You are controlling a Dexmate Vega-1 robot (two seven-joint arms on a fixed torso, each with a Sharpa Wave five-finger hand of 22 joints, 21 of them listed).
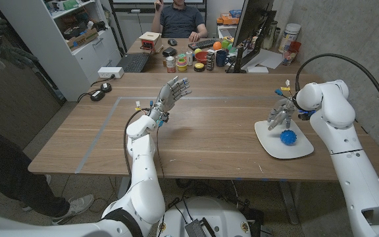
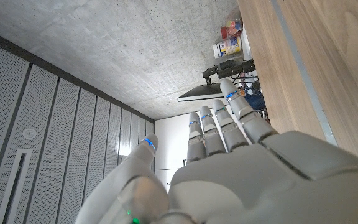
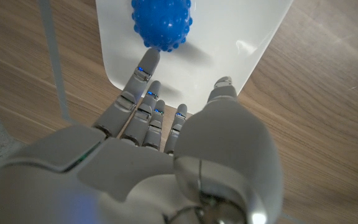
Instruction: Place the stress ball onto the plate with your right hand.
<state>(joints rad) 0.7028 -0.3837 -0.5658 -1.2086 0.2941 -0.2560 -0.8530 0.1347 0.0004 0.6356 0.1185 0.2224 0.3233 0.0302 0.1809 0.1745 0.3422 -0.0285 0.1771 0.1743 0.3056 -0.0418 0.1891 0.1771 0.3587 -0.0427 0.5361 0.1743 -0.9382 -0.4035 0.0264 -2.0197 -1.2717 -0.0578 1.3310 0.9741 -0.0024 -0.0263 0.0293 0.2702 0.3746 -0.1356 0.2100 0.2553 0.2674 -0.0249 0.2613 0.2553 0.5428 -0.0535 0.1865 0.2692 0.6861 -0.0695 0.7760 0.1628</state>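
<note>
A blue knobbly stress ball (image 1: pixel 288 137) lies on the white plate (image 1: pixel 270 146) at the table's right side. In the right wrist view the stress ball (image 3: pixel 161 23) sits on the plate (image 3: pixel 241 37) just beyond my fingertips (image 3: pixel 144 65), with a small gap. My right hand (image 1: pixel 281 114) hovers over the plate's far edge, fingers spread and pointing down, holding nothing. My left hand (image 1: pixel 170 95) is raised above the table's middle with fingers apart and empty; the left wrist view shows this left hand (image 2: pixel 241 168) against the ceiling.
A taped rectangle outline (image 1: pixel 120 100) marks the tabletop. At the far left edge sit a white power strip (image 1: pixel 110 72) and black adapter (image 1: pixel 98 95). A person sits at a cluttered desk behind the table, with a monitor (image 1: pixel 250 29) there.
</note>
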